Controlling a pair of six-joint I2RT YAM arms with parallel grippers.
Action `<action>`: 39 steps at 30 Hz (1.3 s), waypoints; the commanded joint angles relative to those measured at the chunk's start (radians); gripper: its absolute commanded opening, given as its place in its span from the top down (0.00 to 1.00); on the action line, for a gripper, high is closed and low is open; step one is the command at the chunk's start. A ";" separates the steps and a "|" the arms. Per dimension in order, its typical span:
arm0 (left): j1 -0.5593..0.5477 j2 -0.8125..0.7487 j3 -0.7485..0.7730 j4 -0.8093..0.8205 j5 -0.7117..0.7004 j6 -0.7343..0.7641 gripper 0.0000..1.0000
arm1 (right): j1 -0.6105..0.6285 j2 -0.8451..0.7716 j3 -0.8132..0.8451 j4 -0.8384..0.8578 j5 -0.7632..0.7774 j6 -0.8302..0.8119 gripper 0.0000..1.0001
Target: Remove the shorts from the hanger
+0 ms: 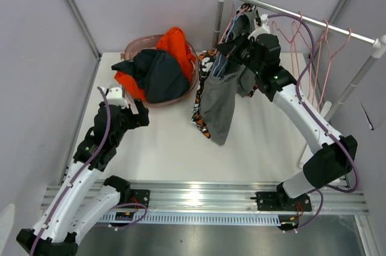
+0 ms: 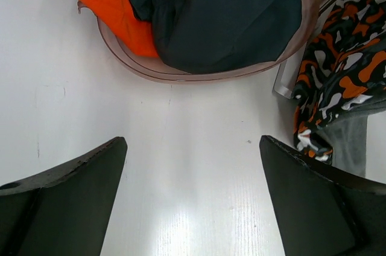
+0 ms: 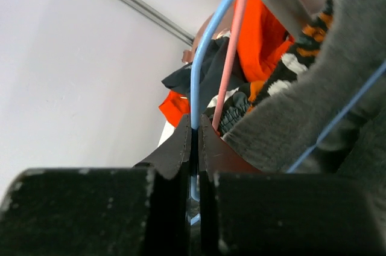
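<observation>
Right pincer [image 1: 232, 48] is up just right of the middle of the scene, at the left end of the clothes rail [image 1: 313, 23]. Its two fingers are pressed together on the thin wire of a blue hanger [image 3: 199, 63]. In the right wrist view [image 3: 194, 126] the wire runs straight up out of the slit between the fingertips. A pink hanger [image 3: 232, 44] rises just beside it on the right, outside the grip.

The grey shorts [image 1: 220, 108] hang from that end of the rail and drop toward the desk [image 1: 169, 153]. In the right wrist view their thick knit fills the right side [image 3: 301, 105], with a second run of blue wire crossing in front of it. Just left of them hang the blotchy shorts [image 1: 201, 120] in orange, black, white and grey. The left wrist view shows their lower edge [image 2: 344, 69] overlapping the grey pair.

Further right along the rail several bare pink hangers [image 1: 325, 51] hang by themselves.

At the far left of the desk sits a round basket [image 1: 140, 43]. In it lie orange shorts [image 1: 178, 44] and, on top of them, dark shorts [image 1: 158, 75]. Both spill over its rim [image 2: 199, 75].

The left pincer [image 1: 140, 114] is well above the bare desk, just near of the basket, with its fingers spread wide and nothing between them [image 2: 193, 141].
</observation>
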 commanded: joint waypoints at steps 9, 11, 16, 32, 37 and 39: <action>-0.046 -0.006 0.059 0.090 0.111 0.033 0.02 | 0.012 -0.160 -0.005 0.009 0.067 -0.035 1.00; -0.090 0.022 0.101 0.095 0.111 0.061 0.02 | 0.010 -0.194 -0.003 -0.010 0.075 -0.047 1.00; -0.285 0.167 0.302 0.164 0.149 0.130 0.01 | 0.010 -0.272 0.015 -0.048 0.095 -0.060 1.00; -0.623 0.449 0.368 0.579 0.275 0.141 0.01 | 0.010 -0.409 0.043 -0.125 0.011 0.074 1.00; -0.626 0.470 0.209 0.765 0.289 0.127 0.01 | 0.018 -0.435 0.101 -0.166 -0.067 0.201 1.00; -0.626 0.485 0.172 0.845 0.289 0.124 0.01 | 0.027 -0.453 0.101 -0.160 -0.078 0.233 1.00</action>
